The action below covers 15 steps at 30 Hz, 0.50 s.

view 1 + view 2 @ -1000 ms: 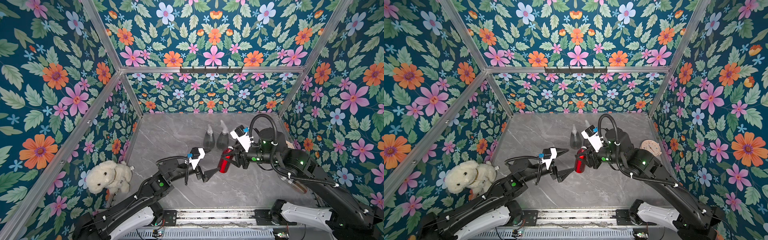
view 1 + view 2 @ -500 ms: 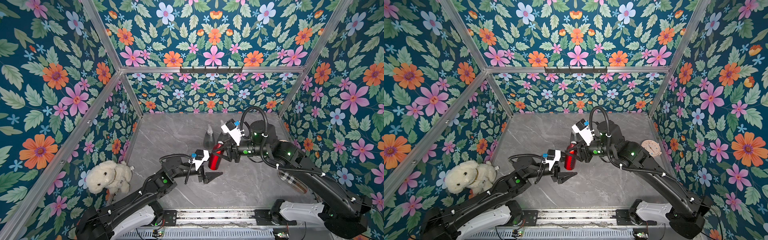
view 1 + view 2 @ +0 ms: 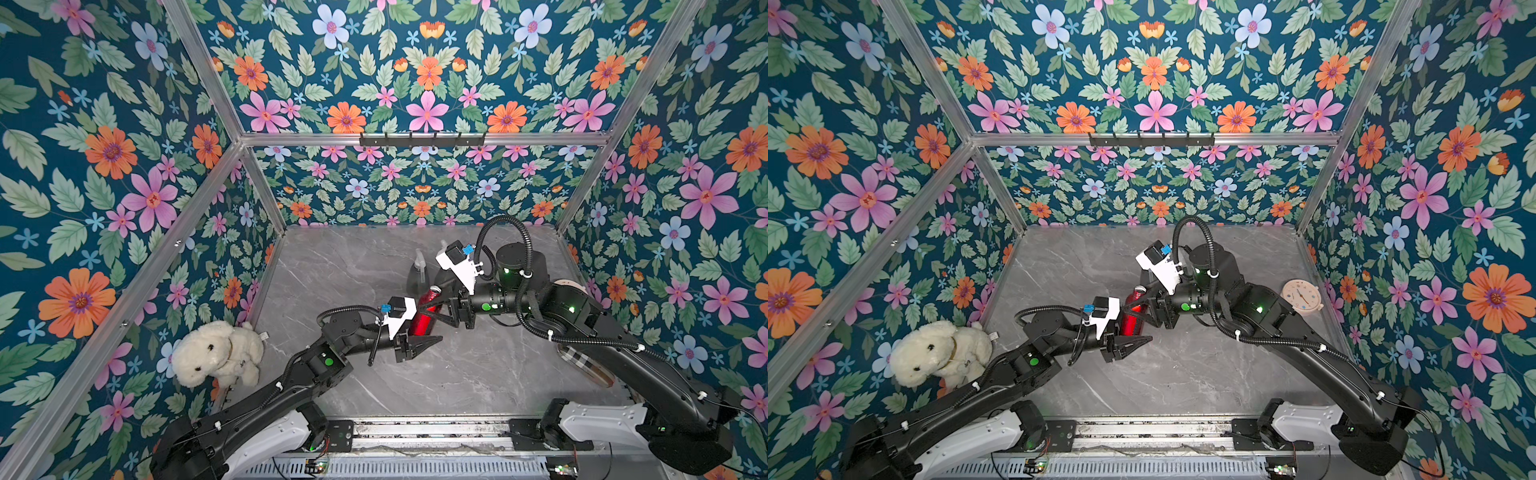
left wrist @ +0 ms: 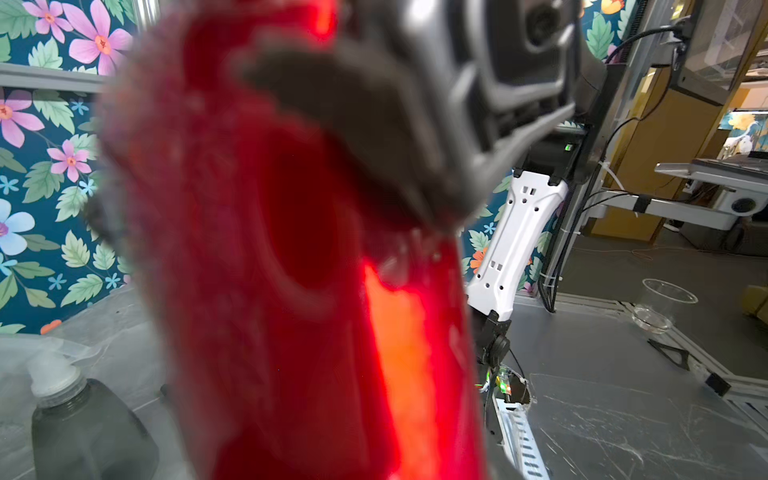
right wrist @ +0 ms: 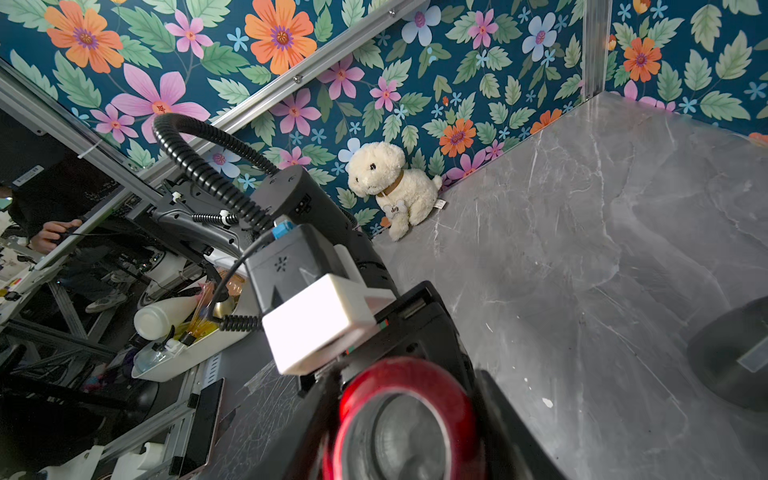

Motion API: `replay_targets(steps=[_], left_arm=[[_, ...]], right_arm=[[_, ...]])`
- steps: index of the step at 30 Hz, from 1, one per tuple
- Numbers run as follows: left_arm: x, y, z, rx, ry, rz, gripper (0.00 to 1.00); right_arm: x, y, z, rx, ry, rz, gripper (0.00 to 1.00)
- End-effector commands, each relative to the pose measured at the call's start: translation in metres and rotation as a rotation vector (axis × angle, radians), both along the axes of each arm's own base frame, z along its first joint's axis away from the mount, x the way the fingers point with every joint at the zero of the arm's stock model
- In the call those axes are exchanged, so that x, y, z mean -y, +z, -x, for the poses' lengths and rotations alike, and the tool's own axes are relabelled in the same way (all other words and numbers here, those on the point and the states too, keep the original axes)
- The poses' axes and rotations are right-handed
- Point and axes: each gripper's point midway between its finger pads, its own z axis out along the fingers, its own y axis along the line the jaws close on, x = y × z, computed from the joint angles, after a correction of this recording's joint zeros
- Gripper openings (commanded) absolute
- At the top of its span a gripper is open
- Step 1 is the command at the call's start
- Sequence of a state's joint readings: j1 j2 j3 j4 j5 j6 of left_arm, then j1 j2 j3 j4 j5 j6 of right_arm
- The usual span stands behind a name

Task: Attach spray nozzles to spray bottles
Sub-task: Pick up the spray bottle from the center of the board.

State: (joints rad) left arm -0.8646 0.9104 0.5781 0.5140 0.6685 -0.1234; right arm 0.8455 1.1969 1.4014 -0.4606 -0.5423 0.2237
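Grip on the red bottle is doubled. The right gripper pinches its upper part and leaves the open mouth bare, while the left gripper looks clamped on the lower end, probably to steady it for screwing. The bottle hangs tilted above the table, just in front of the grey bottle, which already wears a whitish nozzle. No black nozzle is in sight.

The small bottle is between left hand and right hand (cone bottle behind).
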Motion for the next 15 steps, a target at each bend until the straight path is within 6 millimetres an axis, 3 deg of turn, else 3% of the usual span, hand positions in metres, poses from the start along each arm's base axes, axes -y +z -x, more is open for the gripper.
replay_targets(steps=[1, 4, 10, 13, 15], left_arm=[[-0.002, 0.011, -0.001, 0.035, 0.013, 0.035, 0.51], [-0.003, 0.011, -0.003, 0.035, 0.02, 0.037, 0.47], [-0.004, 0.013, -0.003, 0.036, 0.03, 0.045, 0.39], [-0.007, 0.016, -0.003, 0.042, 0.04, 0.05, 0.36], [-0.009, 0.018, -0.002, 0.045, 0.042, 0.054, 0.31]], right_arm=[[0.0, 0.005, 0.001, 0.021, 0.003, -0.016, 0.47], [0.001, 0.006, 0.0, 0.028, -0.004, -0.018, 0.51], [0.016, 0.021, -0.008, 0.078, -0.098, -0.036, 0.73], [0.049, 0.033, -0.033, 0.092, -0.262, -0.078, 0.75], [0.08, 0.024, -0.065, 0.006, -0.4, -0.099, 0.75]])
